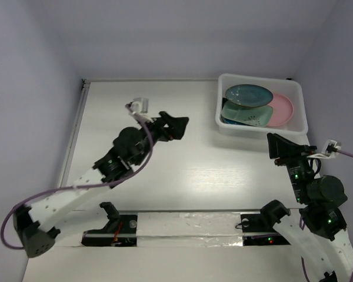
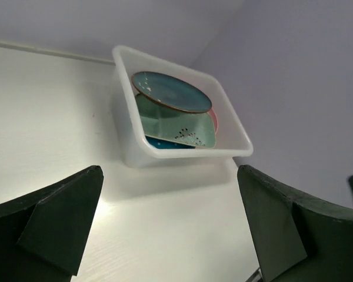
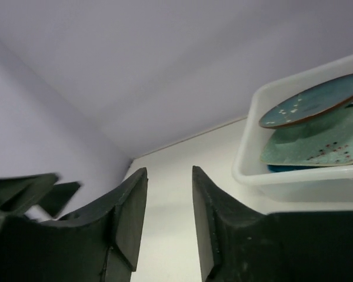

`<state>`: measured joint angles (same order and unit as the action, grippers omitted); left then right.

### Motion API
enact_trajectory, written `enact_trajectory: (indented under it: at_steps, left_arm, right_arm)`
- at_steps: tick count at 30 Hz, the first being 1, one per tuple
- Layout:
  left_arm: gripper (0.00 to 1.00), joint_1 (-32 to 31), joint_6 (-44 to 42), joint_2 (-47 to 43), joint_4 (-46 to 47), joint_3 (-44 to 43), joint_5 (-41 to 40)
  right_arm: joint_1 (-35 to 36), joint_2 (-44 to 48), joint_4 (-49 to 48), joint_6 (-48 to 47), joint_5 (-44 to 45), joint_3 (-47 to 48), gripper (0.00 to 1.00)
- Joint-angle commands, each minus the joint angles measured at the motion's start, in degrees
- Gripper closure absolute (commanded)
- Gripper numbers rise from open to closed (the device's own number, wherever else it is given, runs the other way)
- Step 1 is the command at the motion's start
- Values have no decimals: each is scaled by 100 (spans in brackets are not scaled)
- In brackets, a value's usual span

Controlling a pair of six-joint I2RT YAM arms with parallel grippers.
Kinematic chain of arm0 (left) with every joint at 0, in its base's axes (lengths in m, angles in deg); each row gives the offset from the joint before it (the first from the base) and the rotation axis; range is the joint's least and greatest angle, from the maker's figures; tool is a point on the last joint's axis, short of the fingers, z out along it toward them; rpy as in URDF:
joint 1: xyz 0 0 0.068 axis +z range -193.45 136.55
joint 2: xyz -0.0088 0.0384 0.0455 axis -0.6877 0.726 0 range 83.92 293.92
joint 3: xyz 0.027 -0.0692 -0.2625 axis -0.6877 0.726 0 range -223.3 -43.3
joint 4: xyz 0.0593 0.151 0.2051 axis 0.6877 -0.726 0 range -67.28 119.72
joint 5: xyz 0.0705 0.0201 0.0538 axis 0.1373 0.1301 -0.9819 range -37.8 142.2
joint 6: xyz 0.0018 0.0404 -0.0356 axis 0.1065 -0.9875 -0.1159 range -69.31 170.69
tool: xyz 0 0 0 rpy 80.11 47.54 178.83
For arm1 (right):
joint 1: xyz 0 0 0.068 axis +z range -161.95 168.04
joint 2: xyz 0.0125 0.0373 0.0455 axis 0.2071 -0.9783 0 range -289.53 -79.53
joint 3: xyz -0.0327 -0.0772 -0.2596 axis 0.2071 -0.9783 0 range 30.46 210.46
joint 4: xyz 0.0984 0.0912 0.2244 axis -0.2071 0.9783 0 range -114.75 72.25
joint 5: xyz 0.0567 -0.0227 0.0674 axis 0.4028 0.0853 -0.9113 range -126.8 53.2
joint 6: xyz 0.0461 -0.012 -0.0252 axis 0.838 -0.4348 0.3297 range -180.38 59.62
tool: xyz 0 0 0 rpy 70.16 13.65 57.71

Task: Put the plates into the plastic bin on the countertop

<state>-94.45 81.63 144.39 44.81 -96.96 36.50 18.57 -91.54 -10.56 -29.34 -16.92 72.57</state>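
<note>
The plastic bin stands at the back right of the countertop. In it lie stacked plates: a dark teal one on top, a mint green one below, a pink one at the right. The left wrist view shows the bin, the teal plate, the mint plate and a blue plate's edge. My left gripper hangs wide open and empty, left of the bin. My right gripper sits just in front of the bin, its jaws partly apart with nothing between them.
Pale lavender walls close in the countertop at the left, back and right. The arm bases and a taped strip run along the near edge. A purple cable trails along the left arm.
</note>
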Motion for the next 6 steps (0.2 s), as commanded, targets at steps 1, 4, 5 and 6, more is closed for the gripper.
enact_trajectory:
  at_steps: [1,4,5,6]
  left_arm:
    - [1,-50,281,-929,-302,663,-398]
    - [1,-50,246,-1756,-716,919,-460]
    - [1,-50,220,-1984,-849,894,-460]
    - [1,-50,202,-2047,-963,841,-469]
  right_arm:
    - [59,164,-444,50,288,-176,56]
    - [59,138,-628,50,332,-361,35]
    - [59,103,-672,68,324,-379,32]
    - [59,7,-699,103,298,-387,26]
